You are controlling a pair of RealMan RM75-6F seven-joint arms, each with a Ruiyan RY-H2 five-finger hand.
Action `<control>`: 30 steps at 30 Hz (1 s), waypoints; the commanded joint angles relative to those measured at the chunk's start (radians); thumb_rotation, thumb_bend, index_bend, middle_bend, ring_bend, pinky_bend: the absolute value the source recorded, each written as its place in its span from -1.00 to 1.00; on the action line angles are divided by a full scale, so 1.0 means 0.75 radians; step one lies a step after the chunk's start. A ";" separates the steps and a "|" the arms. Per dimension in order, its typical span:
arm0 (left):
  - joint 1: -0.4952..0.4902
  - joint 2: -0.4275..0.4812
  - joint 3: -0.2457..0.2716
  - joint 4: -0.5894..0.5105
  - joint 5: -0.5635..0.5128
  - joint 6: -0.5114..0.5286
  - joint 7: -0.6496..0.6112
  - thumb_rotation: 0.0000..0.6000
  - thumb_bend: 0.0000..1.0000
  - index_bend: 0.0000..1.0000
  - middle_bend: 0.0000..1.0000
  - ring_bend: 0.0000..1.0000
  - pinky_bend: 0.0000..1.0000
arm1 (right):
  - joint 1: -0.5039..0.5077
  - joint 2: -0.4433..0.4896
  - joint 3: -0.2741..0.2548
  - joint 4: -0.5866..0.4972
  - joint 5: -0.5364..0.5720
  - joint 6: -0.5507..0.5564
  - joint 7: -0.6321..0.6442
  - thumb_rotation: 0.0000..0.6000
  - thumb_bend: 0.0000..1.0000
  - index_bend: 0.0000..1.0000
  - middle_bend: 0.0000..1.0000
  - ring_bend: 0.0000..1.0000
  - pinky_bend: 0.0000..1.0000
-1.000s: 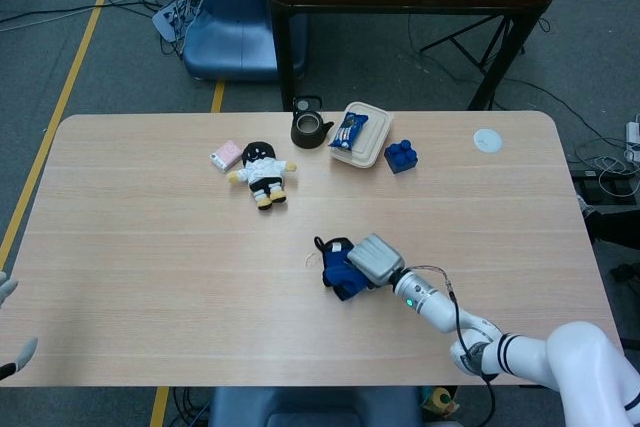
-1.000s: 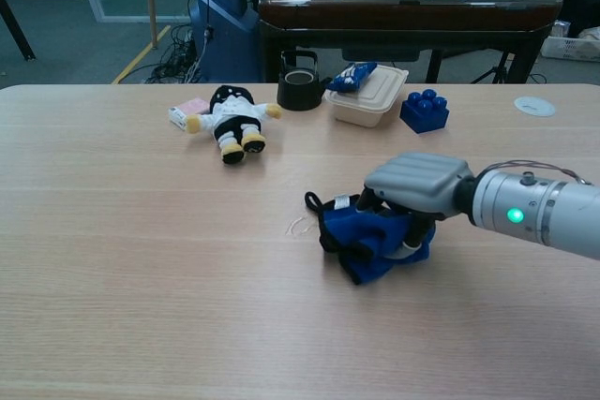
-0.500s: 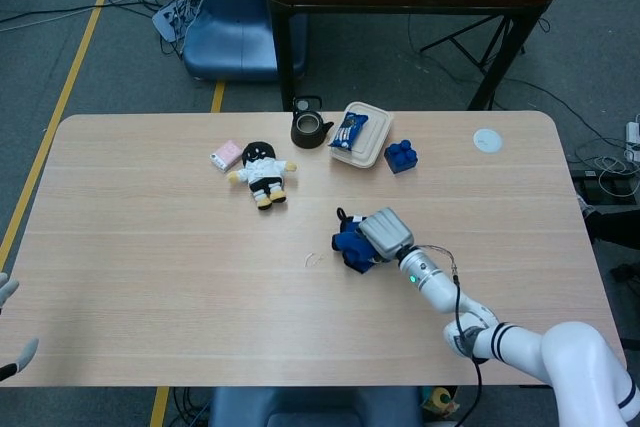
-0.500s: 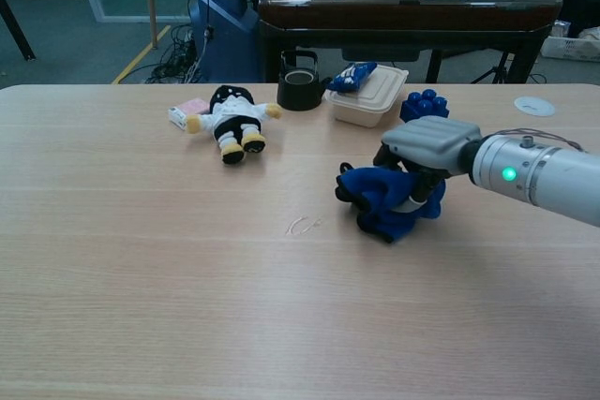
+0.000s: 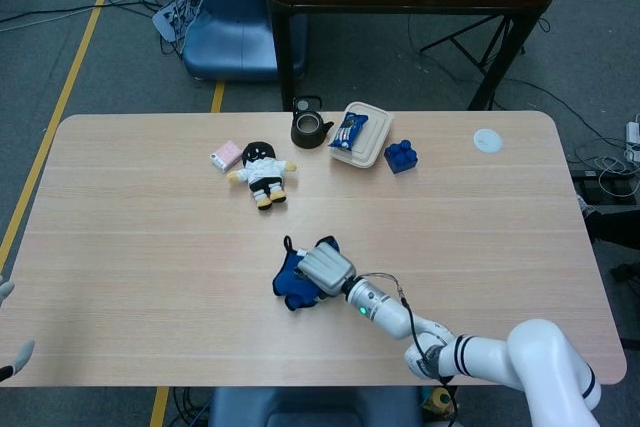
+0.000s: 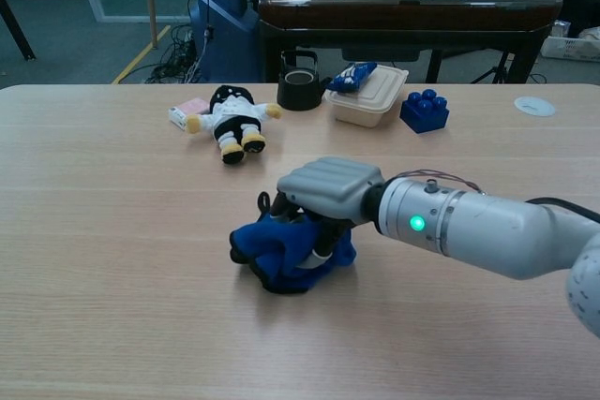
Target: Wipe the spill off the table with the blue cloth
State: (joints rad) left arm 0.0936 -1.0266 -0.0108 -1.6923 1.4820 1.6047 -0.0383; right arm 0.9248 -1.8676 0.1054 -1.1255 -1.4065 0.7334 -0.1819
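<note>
**Chest view: cloth bunched under the right hand, mid-wipe**

Chest view shows the right hand (image 6: 323, 196) pressed down on the blue cloth (image 6: 281, 252), which lies crumpled on the table (image 6: 112, 231) directly beneath the hand and spills out past it toward the robot's left and toward the near edge. The fingers curl down into the fabric, closed around a wad of it, so the cloth is held rather than merely touched. From the head view the same hand (image 5: 325, 269) sits on the cloth (image 5: 290, 287) a little toward the near side of the tabletop's middle.

As for progress, I judge the wiping to be under way: the cloth is in hand and bunched against the wood. No spill mark is visible around the cloth in either view; whatever was there may lie under the fabric or may be too faint to make out, so I cannot say whether it is gone. What remains, as far as can be judged, is to finish the strokes and lift the cloth to check the surface.

The left hand (image 5: 12, 355) shows only at the frame edge in the head view, well apart from the right hand; its fingertips look spread and hold nothing.

Beyond the right hand, well apart from it, sit a doll (image 6: 228, 117), a teapot (image 6: 300, 81) and a blue brick (image 6: 424, 110).
</note>
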 commanded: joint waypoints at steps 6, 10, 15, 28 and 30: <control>0.003 0.000 0.001 -0.003 -0.001 0.001 0.005 1.00 -0.51 -0.75 -0.88 -0.92 -0.86 | 0.033 -0.036 0.025 0.055 0.041 -0.037 -0.065 1.00 0.09 0.60 0.33 0.22 0.56; 0.002 -0.001 0.001 -0.003 0.001 0.001 0.005 1.00 -0.51 -0.75 -0.88 -0.92 -0.86 | 0.029 -0.037 0.028 0.105 0.071 -0.049 -0.086 1.00 0.09 0.60 0.33 0.22 0.56; 0.000 -0.002 0.002 0.000 0.005 -0.001 0.002 1.00 -0.51 -0.75 -0.88 -0.92 -0.86 | 0.010 -0.022 0.033 0.177 0.110 -0.048 -0.098 1.00 0.09 0.60 0.33 0.22 0.56; -0.001 -0.004 0.003 0.005 0.014 0.000 -0.008 1.00 -0.51 -0.75 -0.88 -0.92 -0.86 | -0.029 0.043 0.108 0.344 0.262 -0.054 -0.132 1.00 0.09 0.60 0.33 0.22 0.56; 0.000 -0.004 0.003 0.005 0.014 0.002 -0.009 1.00 -0.51 -0.75 -0.88 -0.92 -0.86 | -0.025 0.040 0.115 0.342 0.271 -0.053 -0.140 1.00 0.09 0.60 0.33 0.22 0.56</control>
State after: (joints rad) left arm 0.0936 -1.0293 -0.0085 -1.6883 1.4927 1.6061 -0.0448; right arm 0.9050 -1.8378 0.1890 -0.8685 -1.2058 0.6935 -0.2848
